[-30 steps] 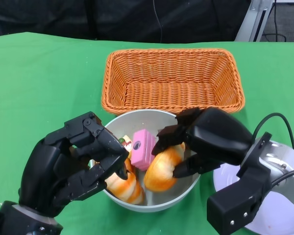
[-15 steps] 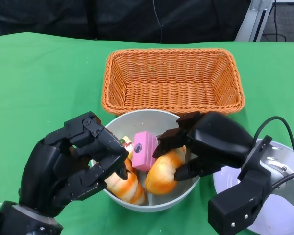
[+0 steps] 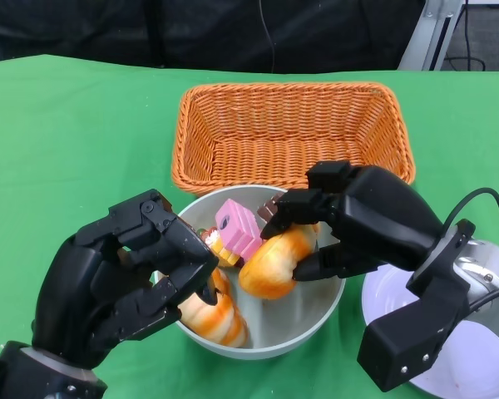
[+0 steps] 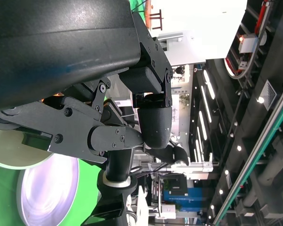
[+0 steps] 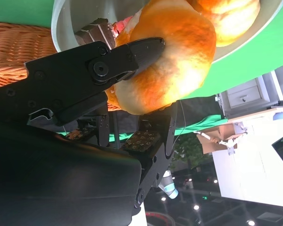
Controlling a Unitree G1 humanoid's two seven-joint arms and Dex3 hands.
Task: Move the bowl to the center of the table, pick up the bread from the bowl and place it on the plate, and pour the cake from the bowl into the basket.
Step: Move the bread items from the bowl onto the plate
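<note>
Head view: at lower centre the grey bowl [image 3: 270, 337] holds a pink cake [image 3: 238, 229] and a bread roll [image 3: 216, 317]. The right hand [image 3: 362, 224] pinches another bread [image 3: 276, 261] in its fingers above the bowl. The left hand [image 3: 121, 278] curls at the bowl's rim; whether it grips, I cannot tell. The basket [image 3: 293, 137] sits above; the plate [image 3: 474, 332] lies lower right.

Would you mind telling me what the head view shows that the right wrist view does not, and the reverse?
Only the head view shows the left hand, the pink cake, the plate and the basket's whole rim. Of these two, only the right wrist view shows the ceiling lights of the room beyond the table. Both show the right hand holding the bread over the bowl, beside the basket.
</note>
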